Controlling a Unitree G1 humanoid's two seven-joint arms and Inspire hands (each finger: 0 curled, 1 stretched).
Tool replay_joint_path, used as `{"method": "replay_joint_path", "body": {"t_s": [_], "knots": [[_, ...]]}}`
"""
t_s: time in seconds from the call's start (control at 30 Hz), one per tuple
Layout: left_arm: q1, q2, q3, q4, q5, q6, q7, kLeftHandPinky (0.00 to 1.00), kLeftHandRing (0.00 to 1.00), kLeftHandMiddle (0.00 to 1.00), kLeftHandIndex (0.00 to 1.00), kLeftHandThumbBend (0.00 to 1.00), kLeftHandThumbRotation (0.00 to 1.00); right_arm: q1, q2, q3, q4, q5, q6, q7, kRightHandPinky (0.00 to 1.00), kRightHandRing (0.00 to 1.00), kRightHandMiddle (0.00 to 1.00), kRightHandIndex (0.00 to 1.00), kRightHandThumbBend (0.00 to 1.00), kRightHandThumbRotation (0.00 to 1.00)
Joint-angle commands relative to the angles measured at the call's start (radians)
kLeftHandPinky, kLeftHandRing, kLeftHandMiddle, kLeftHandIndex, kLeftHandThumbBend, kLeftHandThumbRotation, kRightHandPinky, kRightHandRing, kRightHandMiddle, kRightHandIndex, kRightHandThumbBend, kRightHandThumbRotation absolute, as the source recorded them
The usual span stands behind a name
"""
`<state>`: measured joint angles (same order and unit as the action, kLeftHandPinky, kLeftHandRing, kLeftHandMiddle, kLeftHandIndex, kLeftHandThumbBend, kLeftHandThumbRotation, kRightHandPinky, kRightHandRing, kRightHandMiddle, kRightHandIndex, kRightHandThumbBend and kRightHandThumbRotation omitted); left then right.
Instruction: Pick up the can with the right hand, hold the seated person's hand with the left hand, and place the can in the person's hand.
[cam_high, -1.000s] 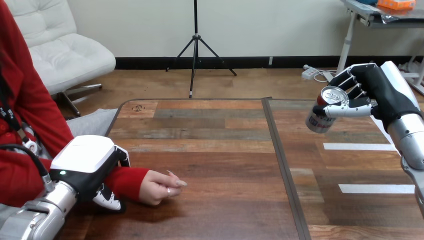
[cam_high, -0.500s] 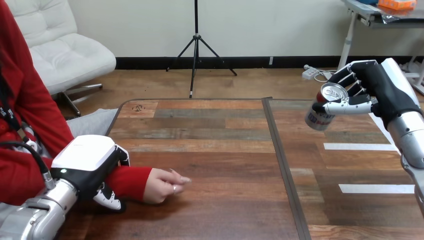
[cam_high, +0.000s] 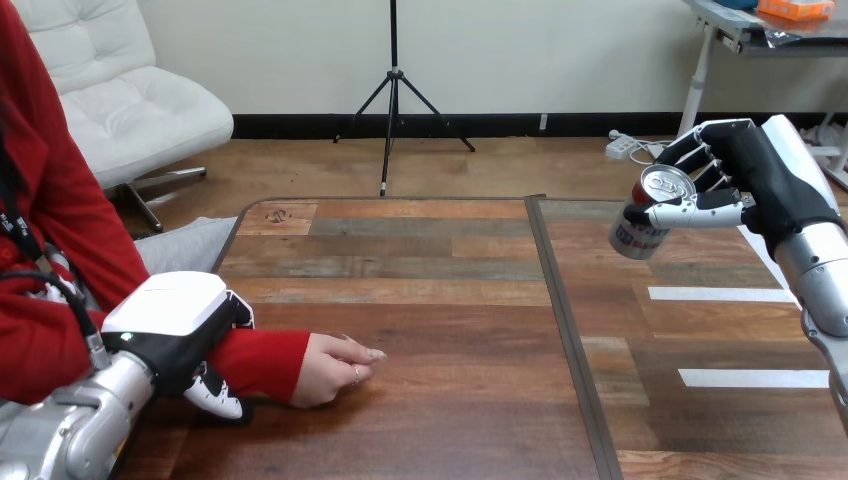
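Wooden plank table (cam_high: 440, 300) with a dark seam (cam_high: 560, 300) running front to back, plus 3 white tape strips (cam_high: 715, 293) on the right half.

The right hand (cam_high: 765, 185) is up in the air over the far right part of the table with the can (cam_high: 645, 215) in it. Its fingers are wrapped round the far side and the thumb is laid across the front, so it's a full grip. The can is tilted, with the top facing the camera, and it's clear of the tabletop.

The left hand (cam_high: 170, 320) is down at the near left, sitting over the person's wrist, which is covered by a red sleeve (cam_high: 260, 360). The white back shell is on top of the sleeve and a fingertip (cam_high: 215, 395) pokes out underneath, so the fingers are curled round the wrist.

The person's hand (cam_high: 335, 368) sticks out just past that grip. It rests on the table with loosely curled fingers and is well apart from the can.
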<state>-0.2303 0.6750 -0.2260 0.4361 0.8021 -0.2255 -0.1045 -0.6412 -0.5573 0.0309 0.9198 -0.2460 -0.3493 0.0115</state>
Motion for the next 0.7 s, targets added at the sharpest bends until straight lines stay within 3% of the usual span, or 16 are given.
{"method": "replay_joint_path", "body": {"t_s": [0.0, 0.33, 0.67], "knots": [[-0.018, -0.009, -0.048, 0.0, 0.006, 0.024, -0.046, 0.38, 0.43, 0.45, 0.44, 0.82, 0.0, -0.028, -0.016, -0.024, -0.063, 0.013, -0.027, -0.011, 0.33, 0.38, 0.45, 0.47, 0.74, 0.0], [-0.012, -0.025, -0.049, -0.016, -0.025, 0.055, -0.089, 0.3, 0.36, 0.4, 0.38, 0.84, 0.0, -0.025, -0.011, -0.026, -0.07, 0.022, -0.022, 0.0, 0.35, 0.4, 0.45, 0.47, 0.74, 0.0], [0.002, -0.034, -0.02, -0.05, -0.094, 0.058, -0.09, 0.27, 0.33, 0.38, 0.35, 0.77, 0.0, -0.022, -0.004, -0.025, -0.076, 0.031, -0.021, 0.012, 0.36, 0.4, 0.46, 0.47, 0.74, 0.0]]}}
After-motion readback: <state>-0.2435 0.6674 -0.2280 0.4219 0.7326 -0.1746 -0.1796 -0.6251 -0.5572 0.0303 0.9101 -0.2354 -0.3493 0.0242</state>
